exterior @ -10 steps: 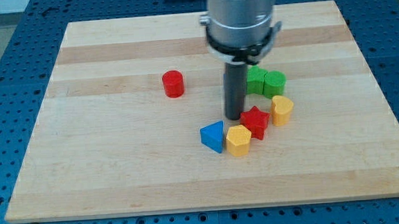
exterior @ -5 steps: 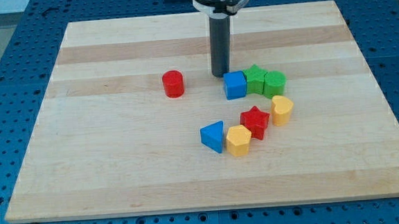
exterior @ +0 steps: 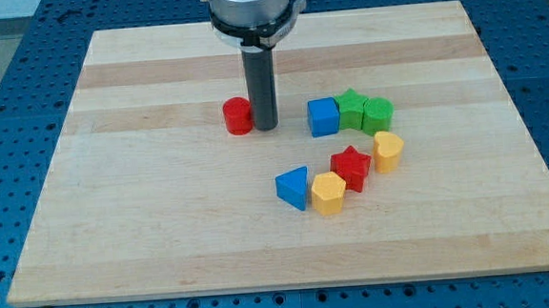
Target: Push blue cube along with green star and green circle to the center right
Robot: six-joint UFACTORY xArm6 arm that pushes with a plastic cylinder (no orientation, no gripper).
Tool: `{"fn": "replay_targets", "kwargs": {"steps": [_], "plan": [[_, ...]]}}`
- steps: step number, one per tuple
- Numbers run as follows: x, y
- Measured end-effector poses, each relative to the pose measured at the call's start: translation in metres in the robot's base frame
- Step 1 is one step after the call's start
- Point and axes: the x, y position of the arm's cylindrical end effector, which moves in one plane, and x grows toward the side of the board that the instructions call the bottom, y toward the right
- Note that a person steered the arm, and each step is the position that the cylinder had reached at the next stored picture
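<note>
The blue cube (exterior: 323, 117), the green star (exterior: 351, 108) and the green circle (exterior: 378, 115) stand touching in a row, right of the board's middle. My tip (exterior: 265, 128) rests on the board to the left of the blue cube, with a gap between them. It stands right next to a red cylinder (exterior: 239, 115) on its left; I cannot tell whether they touch.
Below the row lies a cluster: a blue triangle (exterior: 294, 187), a yellow hexagon (exterior: 328, 193), a red star (exterior: 352, 166) and a yellow heart-like block (exterior: 388, 152). The wooden board (exterior: 145, 229) lies on a blue perforated table.
My tip has moved from beside the red star up past the blue cube's upper left, then left to the red cylinder. The blocks have not moved.
</note>
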Motion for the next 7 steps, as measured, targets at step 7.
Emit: {"fn": "replay_targets", "kwargs": {"steps": [7], "plan": [[-0.013, 0.173]]}}
